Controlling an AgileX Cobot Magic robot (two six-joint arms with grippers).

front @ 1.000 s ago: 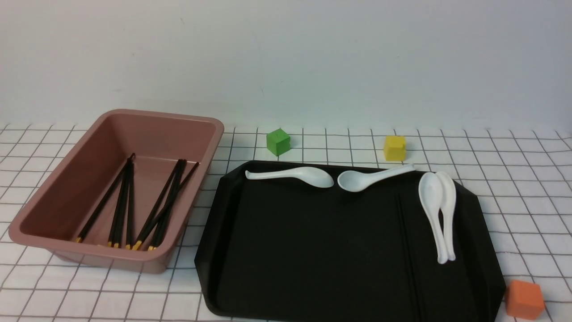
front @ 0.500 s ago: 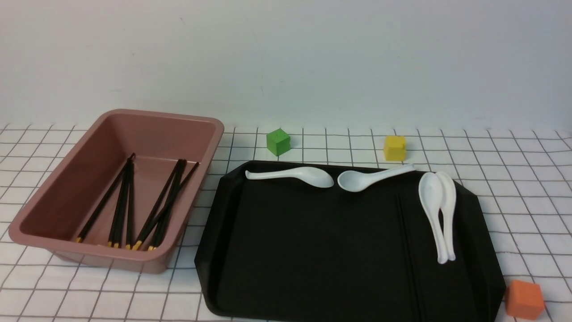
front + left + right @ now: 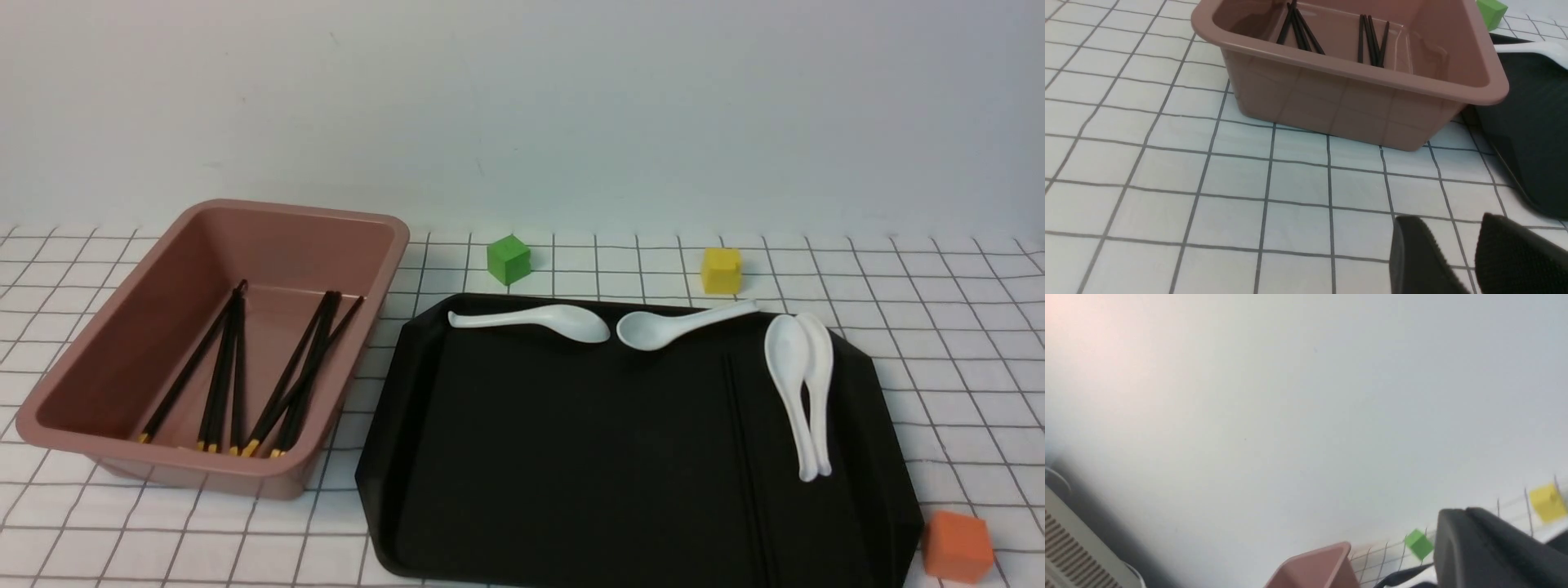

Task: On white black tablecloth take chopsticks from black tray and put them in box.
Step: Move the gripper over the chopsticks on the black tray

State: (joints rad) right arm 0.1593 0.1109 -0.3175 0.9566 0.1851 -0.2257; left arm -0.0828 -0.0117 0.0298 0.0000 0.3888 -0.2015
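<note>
From our own side we look forward and slightly down across the tablecloth to the wall, with the box on the left and the black tray on the right. Our left wrist camera sits low over the cloth, close to the box's outer wall. Our right wrist camera tilts up at the wall, blurred. All three share the box and the green cube

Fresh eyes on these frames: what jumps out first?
The black tray, centre-right, carrying four white spoons along its far and right edges. Left of it, the pink box holding black chopsticks. A green cube, yellow cube and orange cube dot the cloth.
</note>
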